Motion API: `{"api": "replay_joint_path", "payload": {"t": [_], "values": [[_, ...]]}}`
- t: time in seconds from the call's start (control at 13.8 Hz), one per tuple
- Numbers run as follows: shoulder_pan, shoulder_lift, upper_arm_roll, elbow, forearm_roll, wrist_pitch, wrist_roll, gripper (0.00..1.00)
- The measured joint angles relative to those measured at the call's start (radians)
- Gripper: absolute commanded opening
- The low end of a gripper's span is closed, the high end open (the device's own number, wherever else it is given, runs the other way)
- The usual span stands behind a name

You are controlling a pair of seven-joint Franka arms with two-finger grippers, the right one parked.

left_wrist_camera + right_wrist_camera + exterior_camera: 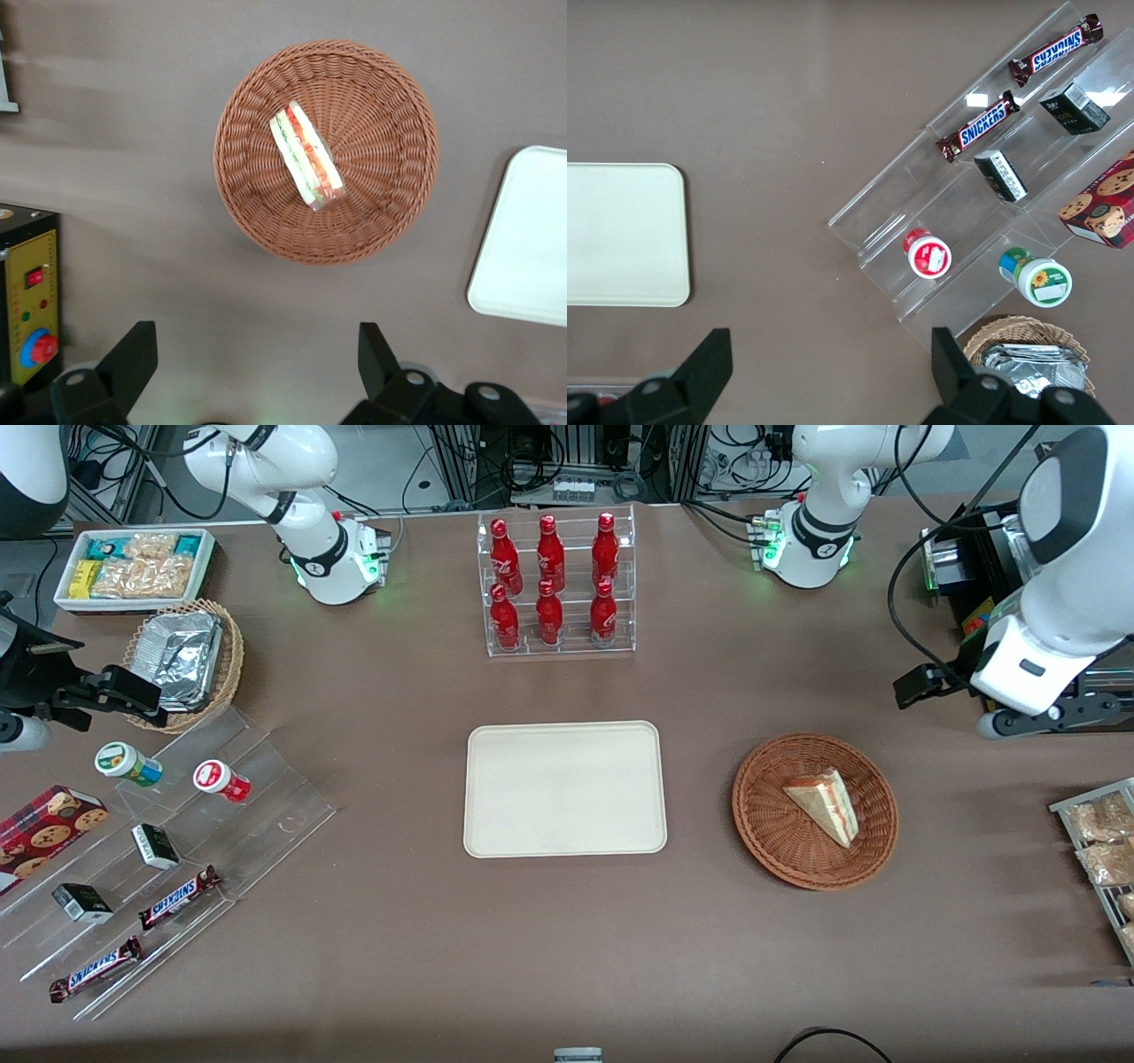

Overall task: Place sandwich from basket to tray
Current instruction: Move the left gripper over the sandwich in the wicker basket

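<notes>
The sandwich (pixel 826 804), a white wedge with orange-red and green filling, lies in the reddish-brown wicker basket (pixel 771 841). It also shows in the left wrist view (pixel 306 158), lying in the basket (pixel 381 106). The cream tray (pixel 564 788) lies empty beside the basket, toward the parked arm's end; its corner shows in the left wrist view (pixel 527 239). The left gripper (pixel 926 684) hangs above the table, farther from the front camera than the basket and toward the working arm's end. It is open and empty in the left wrist view (pixel 255 341).
A clear rack of red bottles (pixel 560 584) stands farther from the front camera than the tray. A stepped acrylic shelf with snacks (pixel 159 841), a small foil basket (pixel 186 660) and a white snack bin (pixel 133 567) lie toward the parked arm's end. A packet rack (pixel 1103 850) and a control box (pixel 31 301) lie toward the working arm's end.
</notes>
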Motion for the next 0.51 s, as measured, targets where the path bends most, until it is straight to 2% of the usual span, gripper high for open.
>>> {"api": "replay_joint_path", "payload": {"t": [0.51], "values": [[-0.002, -0.017, 0.000, -0.182, 0.000, 0.219, -0.211, 1.00]]}}
